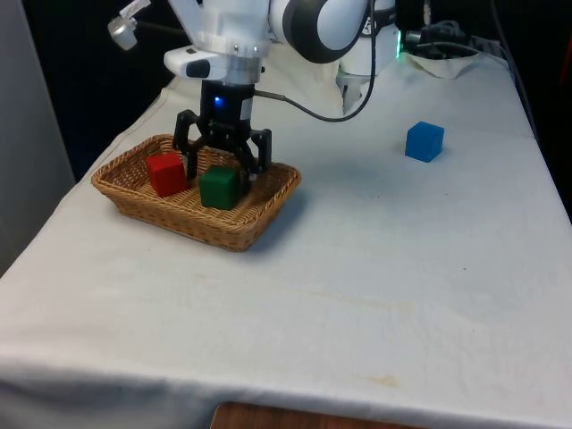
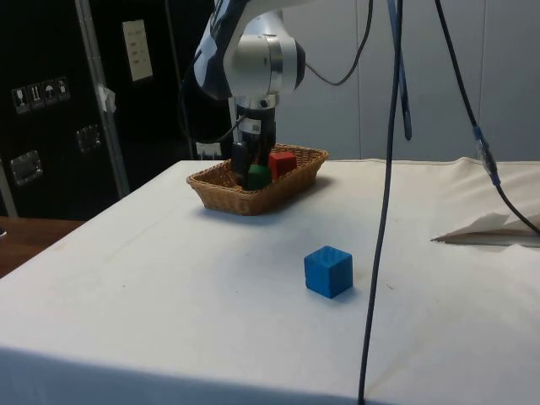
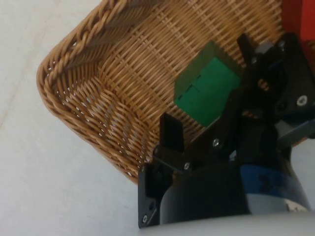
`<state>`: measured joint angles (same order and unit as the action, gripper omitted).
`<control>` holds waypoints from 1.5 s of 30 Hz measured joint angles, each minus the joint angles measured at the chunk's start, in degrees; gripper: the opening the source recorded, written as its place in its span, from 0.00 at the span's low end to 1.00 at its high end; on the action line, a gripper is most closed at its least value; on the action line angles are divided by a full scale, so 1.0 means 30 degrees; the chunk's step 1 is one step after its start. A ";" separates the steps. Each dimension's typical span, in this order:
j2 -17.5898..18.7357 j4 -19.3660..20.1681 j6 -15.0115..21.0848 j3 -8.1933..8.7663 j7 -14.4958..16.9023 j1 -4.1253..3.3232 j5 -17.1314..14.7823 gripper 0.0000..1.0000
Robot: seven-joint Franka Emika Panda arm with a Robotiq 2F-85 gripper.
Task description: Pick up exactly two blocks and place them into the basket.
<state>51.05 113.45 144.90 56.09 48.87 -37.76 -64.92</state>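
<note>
A red block and a green block are sat side by side inside the wicker basket. The gripper is held just above the green one, fingers spread wide with nothing gripped. A blue block is left on the cloth well off to the basket's right in the front view.

White-clothed table carries a wicker basket; a blue block sits well apart.

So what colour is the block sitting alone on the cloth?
Blue. The lone block lies on the white cloth, away from the basket; the side view shows it best.
</note>
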 measured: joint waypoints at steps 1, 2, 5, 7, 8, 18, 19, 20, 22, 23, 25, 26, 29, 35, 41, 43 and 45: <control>0.0000 0.0000 0.0000 0.0000 0.0000 0.0000 0.0000 1.00; 0.0000 0.0000 0.0000 0.0000 0.0000 0.0000 0.0000 1.00; 0.0000 0.0000 0.0000 0.0000 0.0000 0.0000 0.0000 1.00; -0.0057 0.0076 -0.0019 0.0248 0.0019 -0.0095 0.0000 1.00; -0.0057 0.0076 -0.0019 0.0248 0.0019 -0.0095 0.0000 1.00; -0.1604 0.1299 -0.0134 0.1318 0.0229 -0.0993 0.0554 1.00; -0.1986 0.1509 -0.0134 0.1547 0.0229 -0.1146 0.0783 1.00; -0.2177 0.1585 -0.0134 0.1642 0.0229 -0.1222 0.0859 1.00; -0.2559 0.1681 -0.0134 0.1757 0.0134 -0.1432 0.1070 1.00; -0.2731 0.1700 -0.0115 0.1795 -0.0019 -0.1528 0.1241 1.00; -0.3075 0.1700 -0.0076 0.1795 -0.0439 -0.1757 0.1681 1.00; -0.3075 0.1700 -0.0076 0.1795 -0.0439 -0.1757 0.1681 1.00; -0.3610 0.1700 0.0057 0.1795 -0.1222 -0.2158 0.2502 1.00; -0.4278 0.1700 0.0286 0.1795 -0.1814 -0.2807 0.3151 1.00; -0.4679 0.1662 0.0554 0.1795 -0.2521 -0.3342 0.3743 1.00; -0.4736 0.1642 0.0611 0.1795 -0.2693 -0.3438 0.3858 1.00; -0.4870 0.1604 0.0745 0.1776 -0.3018 -0.3629 0.4144 1.00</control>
<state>36.44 118.26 147.14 61.42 39.82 -48.64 -52.48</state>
